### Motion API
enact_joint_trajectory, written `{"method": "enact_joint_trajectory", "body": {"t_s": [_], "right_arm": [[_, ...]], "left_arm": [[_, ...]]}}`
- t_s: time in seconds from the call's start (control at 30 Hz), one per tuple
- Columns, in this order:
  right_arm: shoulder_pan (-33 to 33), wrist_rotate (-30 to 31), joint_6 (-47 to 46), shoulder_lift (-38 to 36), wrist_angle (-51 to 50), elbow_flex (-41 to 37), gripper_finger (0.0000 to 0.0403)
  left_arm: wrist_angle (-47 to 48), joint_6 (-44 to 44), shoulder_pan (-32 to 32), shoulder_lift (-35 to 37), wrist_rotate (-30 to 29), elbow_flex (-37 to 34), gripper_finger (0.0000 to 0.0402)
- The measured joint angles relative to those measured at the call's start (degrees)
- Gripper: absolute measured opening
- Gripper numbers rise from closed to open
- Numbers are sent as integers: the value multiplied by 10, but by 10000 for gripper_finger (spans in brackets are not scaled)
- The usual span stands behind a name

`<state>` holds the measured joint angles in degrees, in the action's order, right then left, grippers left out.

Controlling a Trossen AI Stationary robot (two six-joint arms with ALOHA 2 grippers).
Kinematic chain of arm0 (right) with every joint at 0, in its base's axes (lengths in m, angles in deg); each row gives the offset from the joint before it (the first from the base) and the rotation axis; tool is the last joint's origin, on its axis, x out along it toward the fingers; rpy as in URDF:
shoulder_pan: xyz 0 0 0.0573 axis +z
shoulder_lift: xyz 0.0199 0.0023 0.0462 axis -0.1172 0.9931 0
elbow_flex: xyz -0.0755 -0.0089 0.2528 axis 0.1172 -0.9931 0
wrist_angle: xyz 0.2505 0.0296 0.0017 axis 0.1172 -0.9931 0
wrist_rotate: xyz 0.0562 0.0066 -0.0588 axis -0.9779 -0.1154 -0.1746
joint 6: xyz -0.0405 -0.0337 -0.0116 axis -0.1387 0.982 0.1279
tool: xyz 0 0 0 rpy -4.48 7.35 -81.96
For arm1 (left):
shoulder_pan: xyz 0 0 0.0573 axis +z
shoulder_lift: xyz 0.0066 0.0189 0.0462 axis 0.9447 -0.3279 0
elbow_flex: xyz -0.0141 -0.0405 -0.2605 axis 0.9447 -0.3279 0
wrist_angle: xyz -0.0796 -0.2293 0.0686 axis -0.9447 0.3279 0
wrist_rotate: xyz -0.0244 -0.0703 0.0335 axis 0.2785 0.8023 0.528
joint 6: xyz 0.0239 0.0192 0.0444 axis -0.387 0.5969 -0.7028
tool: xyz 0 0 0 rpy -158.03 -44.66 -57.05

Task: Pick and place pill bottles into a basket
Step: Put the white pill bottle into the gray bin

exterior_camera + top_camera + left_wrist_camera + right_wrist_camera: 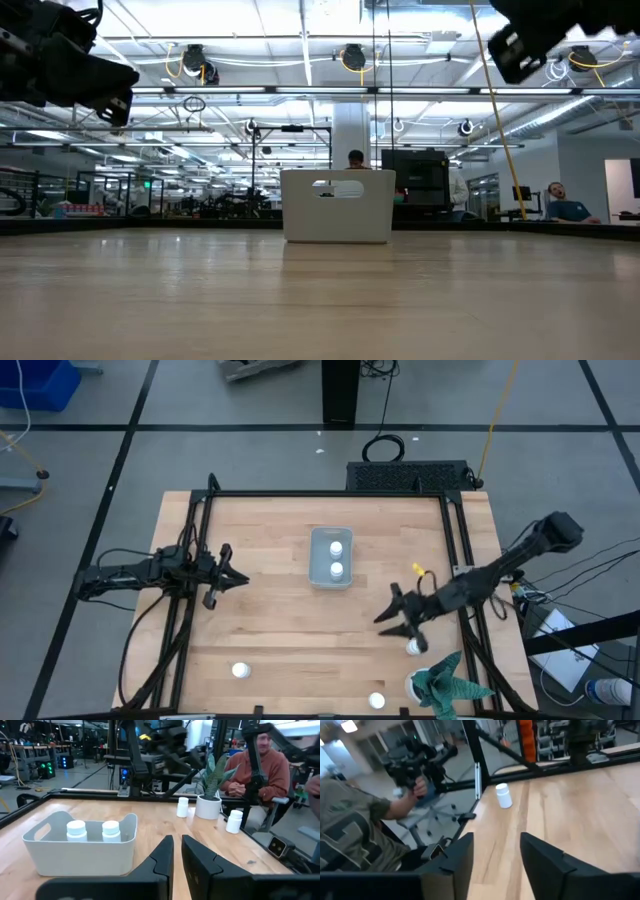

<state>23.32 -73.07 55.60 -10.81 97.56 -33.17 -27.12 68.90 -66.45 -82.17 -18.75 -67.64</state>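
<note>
The basket (330, 575) stands on the table's middle, toward the far edge, with two pill bottles (336, 546) (336, 569) upright inside it; the left wrist view shows them too (76, 830) (111, 830). Three more pill bottles stand on the table: near left (240, 671), near middle (376, 701), and right (413, 647). My right gripper (388, 618) hovers open above the table, just left of the right bottle, with nothing between its fingers (495, 855). My left gripper (240, 576) waits shut and empty left of the basket (177, 855).
A green spiky plant (450, 682) in a white pot stands at the near right corner. A black frame (330, 495) runs around the table's edges. People sit beyond the table (260, 770) (350, 830). Bare wood lies between the basket and the near bottles.
</note>
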Motion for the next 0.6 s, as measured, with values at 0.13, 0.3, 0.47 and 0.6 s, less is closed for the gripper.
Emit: {"method": "enact_joint_trajectory", "body": {"t_s": [0.13,0.3,0.47,0.6], "right_arm": [[15,27,-29,67,-105,103,196],[36,87,-119,113,-411,251,220],[28,108,-300,136,-722,357,233],[20,54,-461,127,-886,390,240]], "left_arm": [[0,1,0,0,-1,0,42],[-1,2,0,-1,-5,0,42],[-2,2,0,-1,-5,0,42],[-2,2,0,-1,-5,0,42]]}}
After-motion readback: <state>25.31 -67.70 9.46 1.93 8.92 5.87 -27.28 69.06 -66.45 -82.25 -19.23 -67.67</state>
